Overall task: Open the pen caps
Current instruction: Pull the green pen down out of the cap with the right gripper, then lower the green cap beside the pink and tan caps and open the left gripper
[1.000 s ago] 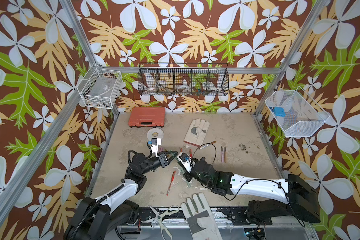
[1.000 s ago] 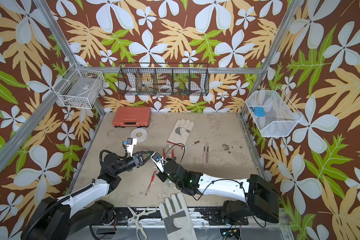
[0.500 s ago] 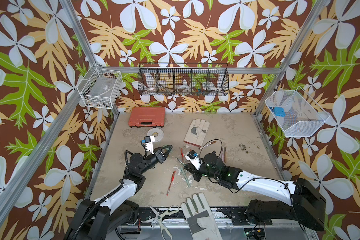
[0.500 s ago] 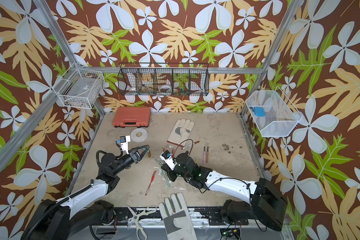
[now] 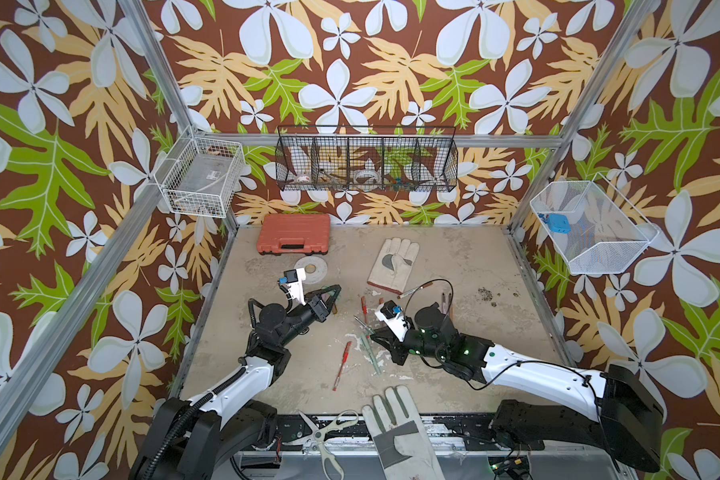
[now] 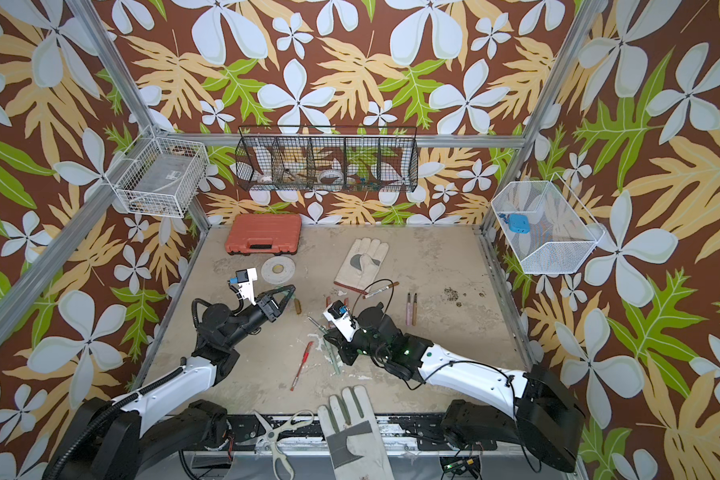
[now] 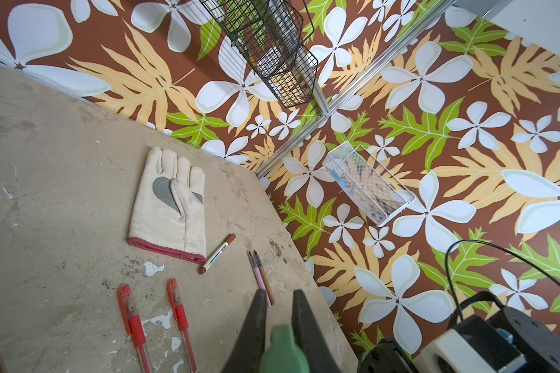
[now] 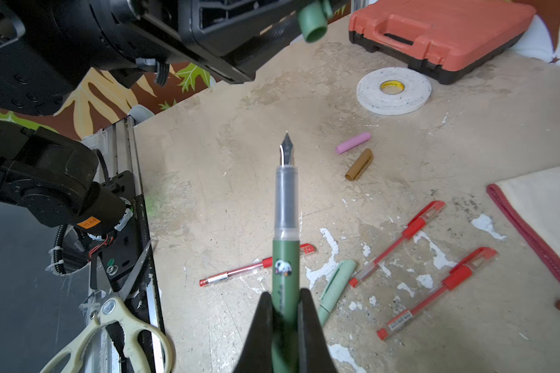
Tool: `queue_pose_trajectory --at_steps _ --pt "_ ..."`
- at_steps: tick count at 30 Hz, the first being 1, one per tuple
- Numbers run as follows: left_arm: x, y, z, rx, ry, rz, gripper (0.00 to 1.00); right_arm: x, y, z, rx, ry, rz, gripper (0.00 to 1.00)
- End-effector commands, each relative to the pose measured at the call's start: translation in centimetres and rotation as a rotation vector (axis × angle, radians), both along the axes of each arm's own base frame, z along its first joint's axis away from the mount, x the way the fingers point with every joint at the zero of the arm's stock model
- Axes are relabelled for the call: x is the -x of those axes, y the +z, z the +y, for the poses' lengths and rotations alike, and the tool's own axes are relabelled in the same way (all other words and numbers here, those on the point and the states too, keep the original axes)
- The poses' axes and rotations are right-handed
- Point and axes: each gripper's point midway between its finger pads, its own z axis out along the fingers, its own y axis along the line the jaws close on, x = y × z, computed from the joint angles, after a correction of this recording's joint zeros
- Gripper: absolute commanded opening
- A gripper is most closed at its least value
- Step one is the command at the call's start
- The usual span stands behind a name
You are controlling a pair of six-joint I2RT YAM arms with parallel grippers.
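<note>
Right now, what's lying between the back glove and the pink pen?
A white marker, by the glove cuff, short of the pink pen. Left wrist view shows it best.

I am reaching my left arm (image 5: pixel 242 376) up from the lower left of a top view, the left gripper (image 5: pixel 336 289) pointing toward centre frame, jaws pinching the green cap (image 7: pixel 283 352). My right arm (image 5: pixel 528 372) is stretching in low from the lower right, the right gripper (image 5: pixel 374 333) clamping the dark green pen (image 8: pixel 285 258), both grippers sitting apart.
</note>
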Motion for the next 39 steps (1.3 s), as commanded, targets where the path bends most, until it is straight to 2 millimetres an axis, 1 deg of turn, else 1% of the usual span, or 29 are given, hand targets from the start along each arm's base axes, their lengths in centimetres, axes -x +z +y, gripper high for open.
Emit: queue_pose_trajectory --at_steps 1,4,7,10,12,15,17,20,24,29,36,39 --pt "-0.9 -1.6 -0.1 -0.126 0.061 0.035 0.00 -1.5 1.0 -1.2 -0.013 -0.110 -0.051 0.00" --pt "-1.4 -2.6 -0.3 -0.221 0.112 0.064 0.00 -2.7 1.6 -2.9 -0.010 -0.220 -0.088 0.00" --pt "-2.2 -4.2 -0.1 -0.291 0.158 0.124 0.00 -4.3 1.6 -5.1 0.011 -0.359 -0.109 0.00" --pt "-3.4 -6.8 0.3 -0.378 0.196 0.222 0.00 -6.3 1.0 -7.7 0.038 -0.497 -0.091 0.00" --pt "-4.1 -8.5 0.2 -0.434 0.199 0.283 0.00 -7.5 0.3 -9.6 0.051 -0.583 -0.058 0.00" --pt "-4.8 -10.7 0.0 -0.495 0.192 0.345 0.00 -8.6 -0.5 -11.8 0.049 -0.673 -0.004 0.00" --pt "-5.0 -11.6 -0.2 -0.518 0.183 0.372 0.00 -8.9 -0.7 -12.8 0.042 -0.709 0.010 0.00" --pt "-5.4 -13.3 -0.7 -0.560 0.161 0.415 0.00 -9.1 -0.5 -13.8 0.028 -0.742 0.011 0.00" --pt "-5.7 -15.8 -1.2 -0.610 0.127 0.483 0.00 -9.1 -0.3 -14.3 0.027 -0.762 0.007 0.00" --pt "-6.0 -17.7 -0.9 -0.660 0.128 0.532 0.00 -9.3 -0.8 -15.1 0.034 -0.798 0.025 0.00" --pt "-6.3 -20.2 -0.5 -0.731 0.132 0.588 0.01 -10.2 -2.3 -17.7 -0.005 -0.863 0.111 0.00" --pt "-6.4 -20.9 -0.5 -0.750 0.127 0.606 0.01 -10.4 -2.6 -18.1 -0.026 -0.864 0.139 0.00"
